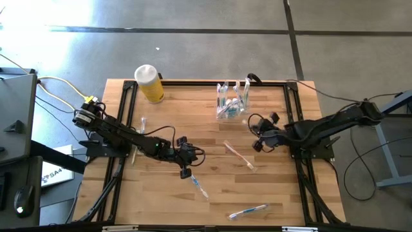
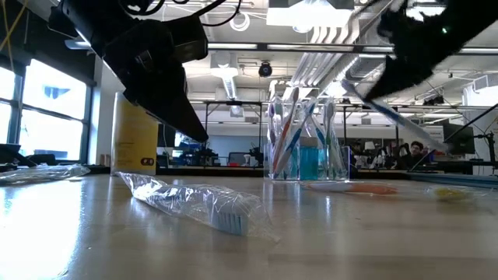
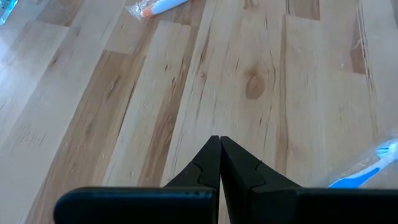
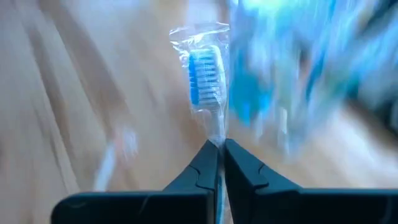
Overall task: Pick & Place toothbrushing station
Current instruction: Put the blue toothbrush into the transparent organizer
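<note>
- Step in hand, judged: carrying one wrapped toothbrush to the clear cup [image 1: 232, 103]; placement not yet done.
- Right gripper [image 4: 221, 144] pinched tight on a wrapped blue-bristled toothbrush [image 4: 204, 81], head pointing forward past the fingertips, wrapper crinkled around the bristles.
- In high view, right gripper [image 1: 259, 133] hovering at roughly 4 o'clock from the cup, near but not touching.
- Cup standing at 12 o'clock on the wooden table [image 1: 193, 116], already bristling with upright brushes; blue tubes visible inside from low view [image 2: 305, 144].
- Left gripper [image 3: 220, 146] closed on nothing, fingertips meeting over bare wood; in high view sited at about 8 o'clock of table centre [image 1: 185, 158].
- Loose blue wrapped brush [image 1: 199, 185] lying just beside left gripper, toward 5 o'clock from it; same brush likely the one in low-view foreground [image 2: 194, 204].
- Further strays: orange-tinted brush [image 1: 239, 156] near centre, another blue one [image 1: 247, 211] at the 6 o'clock edge, a pale one [image 1: 141, 123] at 10 o'clock.
- Yellow cylinder [image 1: 149, 84] at 11 o'clock, not part of the job.
- Next move, judged: swing held brush toward 10–11 o'clock over the cup mouth, tip handle down, thread between standing brushes, then release.
- Risk, judged: crowded cup; wrapper may snag neighbours.
</note>
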`<state>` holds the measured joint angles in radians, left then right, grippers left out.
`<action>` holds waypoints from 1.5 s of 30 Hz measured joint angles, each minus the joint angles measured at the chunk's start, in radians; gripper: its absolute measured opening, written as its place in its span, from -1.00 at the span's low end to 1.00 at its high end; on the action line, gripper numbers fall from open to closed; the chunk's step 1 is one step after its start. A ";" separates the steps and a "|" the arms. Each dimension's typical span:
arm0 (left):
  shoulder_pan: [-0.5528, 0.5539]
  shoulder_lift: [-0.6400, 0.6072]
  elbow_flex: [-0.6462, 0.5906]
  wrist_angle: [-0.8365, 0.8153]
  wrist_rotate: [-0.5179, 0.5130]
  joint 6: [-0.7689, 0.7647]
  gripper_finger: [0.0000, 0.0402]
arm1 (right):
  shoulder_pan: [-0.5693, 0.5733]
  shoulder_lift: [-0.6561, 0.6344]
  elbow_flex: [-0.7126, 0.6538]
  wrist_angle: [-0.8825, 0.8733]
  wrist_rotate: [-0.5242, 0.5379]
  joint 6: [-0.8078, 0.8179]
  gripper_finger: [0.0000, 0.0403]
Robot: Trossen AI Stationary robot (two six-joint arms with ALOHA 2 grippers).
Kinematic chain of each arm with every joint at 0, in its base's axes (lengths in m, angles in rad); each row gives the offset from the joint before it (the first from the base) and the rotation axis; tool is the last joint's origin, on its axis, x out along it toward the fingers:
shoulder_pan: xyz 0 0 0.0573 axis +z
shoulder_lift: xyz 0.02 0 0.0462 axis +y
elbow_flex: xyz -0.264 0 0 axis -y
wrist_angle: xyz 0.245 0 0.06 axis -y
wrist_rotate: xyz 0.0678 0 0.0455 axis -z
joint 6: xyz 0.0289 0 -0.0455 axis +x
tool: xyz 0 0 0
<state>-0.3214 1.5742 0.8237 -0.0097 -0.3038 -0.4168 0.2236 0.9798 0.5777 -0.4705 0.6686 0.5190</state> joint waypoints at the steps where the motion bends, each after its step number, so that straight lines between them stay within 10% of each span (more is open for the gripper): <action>1: 0.000 0.000 0.000 0.002 0.000 0.000 -1.00 | 0.010 -0.008 -0.007 0.090 0.045 -0.073 -0.98; 9: -0.022 0.000 0.000 0.005 -0.001 0.001 -1.00 | -0.036 -0.017 -0.146 0.734 0.171 -0.514 -0.98; 17: -0.041 0.000 0.000 0.006 -0.001 0.021 -1.00 | -0.205 -0.017 -0.277 1.180 0.059 -0.730 -0.98; 31: -0.039 0.000 -0.001 0.024 -0.006 -0.058 -1.00 | -0.600 -0.005 -0.285 1.302 -0.394 -0.632 -0.98; 45: -0.047 0.000 -0.001 0.023 0.000 -0.173 -1.00 | -0.757 0.303 -0.285 1.564 -0.515 -0.523 -0.98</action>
<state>-0.3684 1.5742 0.8230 0.0134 -0.3040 -0.5900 -0.5339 1.2830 0.2932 1.0936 0.1538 -0.0040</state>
